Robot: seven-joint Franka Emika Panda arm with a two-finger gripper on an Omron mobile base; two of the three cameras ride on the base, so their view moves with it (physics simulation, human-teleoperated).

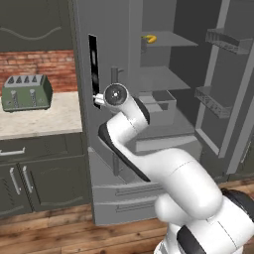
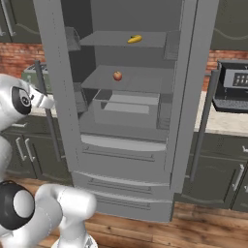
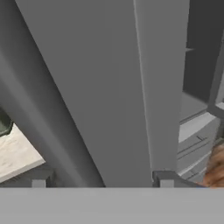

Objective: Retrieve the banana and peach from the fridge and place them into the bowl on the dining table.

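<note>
Banana [image 2: 134,39] on top shelf of fridge [image 2: 193,97], both doors swung open; peach [image 2: 117,75] on shelf below, left of centre. Gripper [image 3: 101,183] close against left door's edge, fingertips [image 3: 38,183] set well apart, nothing between them. Toaster [image 1: 26,92] on counter [image 1: 44,119], far left

The white arm [image 1: 163,173] rises from the base, bends at a dark elbow and reaches up and forward to a round wrist, while in the hand view the gripper [image 3: 101,183] shows its two finger tips [image 3: 38,183] set wide apart, nothing between them.
</note>
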